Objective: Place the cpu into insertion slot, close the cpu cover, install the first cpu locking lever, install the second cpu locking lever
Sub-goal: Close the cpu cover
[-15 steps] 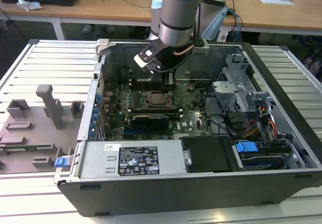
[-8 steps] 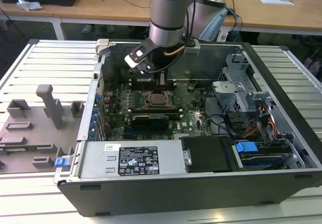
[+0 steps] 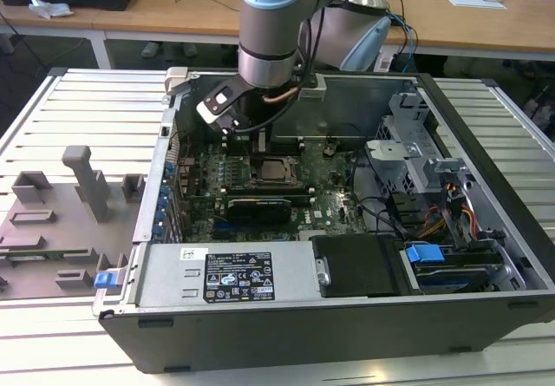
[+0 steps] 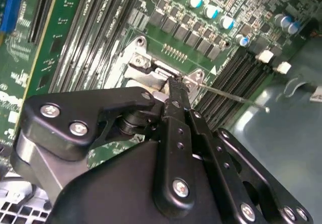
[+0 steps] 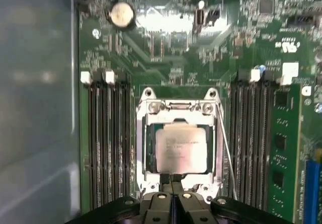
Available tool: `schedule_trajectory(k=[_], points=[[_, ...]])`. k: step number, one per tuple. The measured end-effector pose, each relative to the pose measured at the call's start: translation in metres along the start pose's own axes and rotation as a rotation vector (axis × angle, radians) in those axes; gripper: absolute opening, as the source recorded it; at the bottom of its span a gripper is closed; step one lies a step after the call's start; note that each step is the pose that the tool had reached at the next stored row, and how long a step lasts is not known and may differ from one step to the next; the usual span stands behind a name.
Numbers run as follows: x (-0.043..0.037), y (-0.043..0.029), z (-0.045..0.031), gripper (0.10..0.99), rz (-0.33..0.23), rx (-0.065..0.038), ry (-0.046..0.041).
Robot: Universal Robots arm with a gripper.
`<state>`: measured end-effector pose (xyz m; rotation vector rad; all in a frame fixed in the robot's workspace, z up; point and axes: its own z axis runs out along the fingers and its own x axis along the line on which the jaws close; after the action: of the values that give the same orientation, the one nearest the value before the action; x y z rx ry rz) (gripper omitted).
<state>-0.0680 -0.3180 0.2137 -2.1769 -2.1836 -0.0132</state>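
You are in a robotics lab or workshop: a slotted aluminium bench (image 3: 78, 100) carries an opened desktop computer case (image 3: 347, 325) beside grey fixture blocks (image 3: 82, 178), a robot arm (image 3: 273, 30) reaches down into the case, and long wooden benches (image 3: 173, 13) stand behind.

Exterior view: high, off the arm, angled down into the open computer case (image 3: 347, 317) on the slatted desk (image 3: 78, 100); whole case in shot. First wrist view: close, squarely down past the claw (image 5: 171, 178) onto the insertion slot (image 5: 177, 105). Second wrist view: closer, oblique, from behind the claw's linkage. All three share the insertion slot.
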Motion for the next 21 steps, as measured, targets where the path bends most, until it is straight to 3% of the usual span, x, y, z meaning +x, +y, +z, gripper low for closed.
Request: schedule_trajectory(k=[2, 5, 10, 13, 17, 21], points=[[-0.0003, -0.0055, 0.0060, 0.106, 0.000, 0.000, 0.0000], [-0.0012, -0.0057, 0.0086, 0.106, 0.000, 0.000, 0.0009], [-0.0022, 0.0153, 0.0078, 0.106, 0.000, 0.001, 0.0026], [-0.0028, 0.0337, 0.0053, 0.106, 0.000, 0.010, 0.0026], [-0.0021, 0.0358, -0.0103, 0.106, 0.001, 0.011, 0.0009], [-0.0010, 0.0353, -0.0339, 0.106, 0.000, 0.011, -0.0064]])
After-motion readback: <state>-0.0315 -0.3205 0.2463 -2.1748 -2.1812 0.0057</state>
